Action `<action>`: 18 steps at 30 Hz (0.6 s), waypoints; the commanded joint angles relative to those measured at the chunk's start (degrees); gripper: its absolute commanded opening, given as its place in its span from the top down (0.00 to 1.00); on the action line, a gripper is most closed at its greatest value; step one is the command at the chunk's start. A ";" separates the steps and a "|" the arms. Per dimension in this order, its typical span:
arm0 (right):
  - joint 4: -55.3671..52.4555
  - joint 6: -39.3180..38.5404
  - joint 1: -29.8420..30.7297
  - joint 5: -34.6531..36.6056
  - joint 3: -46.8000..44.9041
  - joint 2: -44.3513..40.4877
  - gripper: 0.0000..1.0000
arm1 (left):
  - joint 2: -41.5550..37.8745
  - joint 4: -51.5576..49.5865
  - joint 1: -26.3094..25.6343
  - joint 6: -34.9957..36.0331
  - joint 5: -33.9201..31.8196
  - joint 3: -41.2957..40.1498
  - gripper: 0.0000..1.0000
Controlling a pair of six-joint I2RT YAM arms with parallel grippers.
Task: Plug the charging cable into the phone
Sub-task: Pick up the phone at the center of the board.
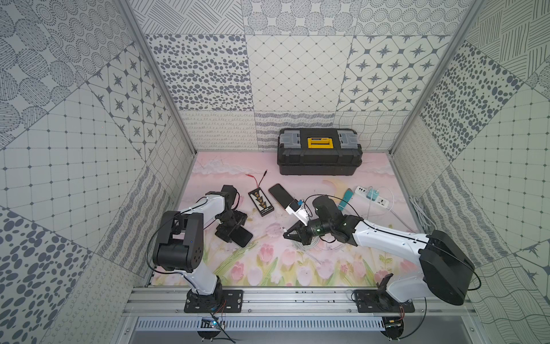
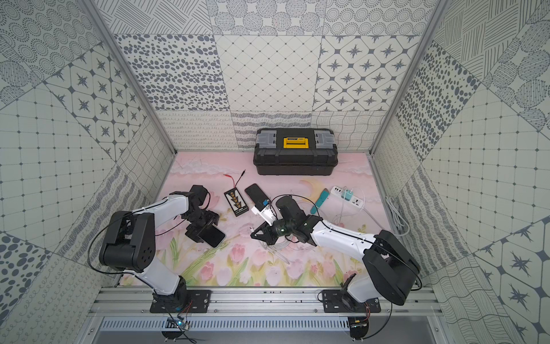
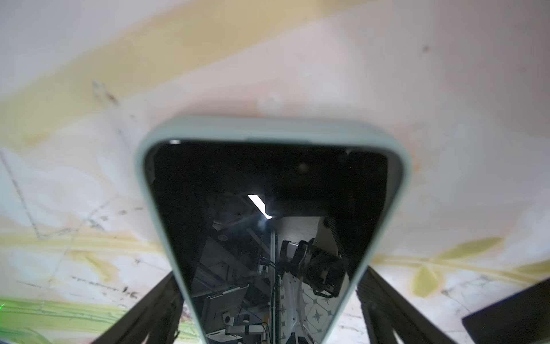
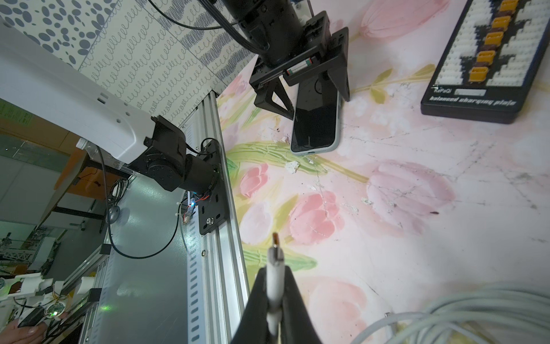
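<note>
The phone (image 1: 242,236) (image 2: 215,237), with a black screen and a pale green case, lies flat on the flowered mat. My left gripper (image 1: 235,235) (image 3: 268,271) stands open astride it, one finger close along each long edge (image 4: 317,107). The phone's port end (image 4: 312,151) points toward my right gripper. My right gripper (image 1: 287,235) (image 2: 254,235) (image 4: 275,268) is shut on the white charging cable's plug (image 4: 275,253). The metal tip sticks out past the fingers, a hand's width short of the phone. The rest of the cable lies coiled (image 1: 308,245) (image 4: 446,312) under the right wrist.
Another dark phone (image 1: 278,193) lies behind, next to a balance charging board (image 1: 261,202). A black toolbox (image 1: 320,155) stands at the back. A power strip (image 1: 372,196) and a teal item (image 1: 346,198) lie at the right.
</note>
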 commanded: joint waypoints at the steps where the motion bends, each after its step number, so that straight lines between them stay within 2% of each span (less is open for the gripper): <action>1: 0.93 -0.45 0.23 0.35 -0.32 0.65 1.00 | 2.13 2.31 1.07 1.43 -3.20 -1.93 0.09; 5: 0.61 -0.61 0.22 0.51 -0.36 0.49 1.00 | 1.84 2.00 1.13 2.62 -3.54 -2.07 0.13; 11: 0.86 -0.45 0.20 0.58 -0.44 0.89 1.00 | 0.22 2.79 1.05 6.10 -2.25 -2.86 0.46; 13: 1.08 -0.20 0.21 0.22 -0.39 1.25 1.00 | -1.72 3.06 1.06 7.22 -0.79 -2.99 0.63; 18: 2.25 1.10 0.82 -0.24 -1.16 1.96 1.00 | -10.53 3.03 0.14 11.57 3.82 -2.23 0.79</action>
